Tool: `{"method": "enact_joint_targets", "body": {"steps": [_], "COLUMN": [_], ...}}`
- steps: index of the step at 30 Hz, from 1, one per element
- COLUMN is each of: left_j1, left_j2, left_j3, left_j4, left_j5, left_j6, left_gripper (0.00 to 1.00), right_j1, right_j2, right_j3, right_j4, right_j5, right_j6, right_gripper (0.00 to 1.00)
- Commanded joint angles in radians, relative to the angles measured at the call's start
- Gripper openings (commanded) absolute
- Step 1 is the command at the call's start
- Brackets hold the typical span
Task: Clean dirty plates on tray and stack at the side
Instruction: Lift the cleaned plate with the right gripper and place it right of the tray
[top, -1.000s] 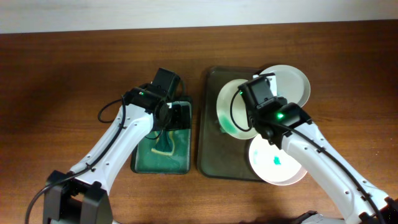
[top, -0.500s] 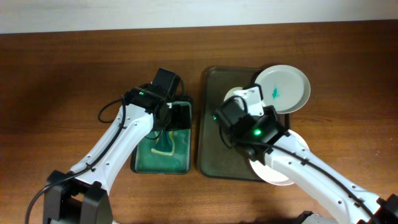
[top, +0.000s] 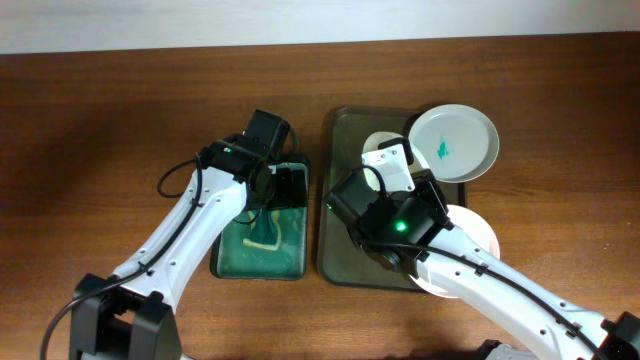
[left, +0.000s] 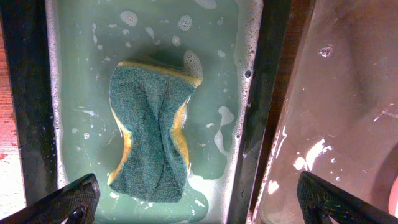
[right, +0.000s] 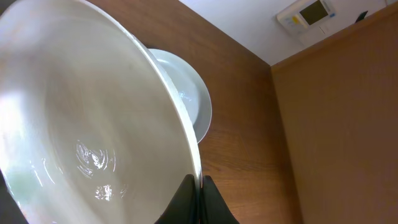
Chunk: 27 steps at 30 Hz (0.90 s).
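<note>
Left of the tray (top: 335, 245): the green sponge basin (left: 28, 93) holds soapy water and a sponge (left: 152, 130), which lies flat and slightly twisted. Above it the left fingers (left: 199, 208) hang spread wide, gripping nothing.

Over the tray's middle: the right fingers (right: 198, 194) are clenched on the rim of the held plate (right: 81, 124), which is lifted and tipped steeply on edge. Its face is wet and glossy. A faint green stain shows in the wrist view.

Tray's far right corner: the second plate (top: 455, 143) has a teal stain (top: 443, 152) near its centre and overhangs the rim.

Tray's near right corner: the third plate (top: 478, 232) is largely hidden by the right arm (top: 500, 290) and reaches past the tray onto the counter (top: 100, 100).

Handling, as a judgement: the plates look stiff and light enough for a rim pinch. The wet glaze is probably slippery and the edges may chip. Take the rim deep and scrub gently.
</note>
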<state>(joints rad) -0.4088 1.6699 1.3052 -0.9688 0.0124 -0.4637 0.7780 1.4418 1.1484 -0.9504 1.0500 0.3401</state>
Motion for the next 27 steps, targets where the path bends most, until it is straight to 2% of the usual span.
{"method": "enact_joint_targets", "body": {"steps": [1, 27], "left_j1": [0.006, 0.006], "left_j2": [-0.011, -0.011], "left_j3": [0.011, 0.011], "left_j4": [-0.002, -0.002], "left_j5": [0.007, 0.007], "left_j6": [0.009, 0.009], "left_gripper": [1.00, 0.99], "right_j1": [0.007, 0.006], "right_j2": [-0.018, -0.018], "right_j3": [0.024, 0.024], "right_j4": [0.000, 0.023], "right_j5": [0.039, 0.039], "right_j6": [0.017, 0.017], "right_gripper": [0.04, 0.04]}}
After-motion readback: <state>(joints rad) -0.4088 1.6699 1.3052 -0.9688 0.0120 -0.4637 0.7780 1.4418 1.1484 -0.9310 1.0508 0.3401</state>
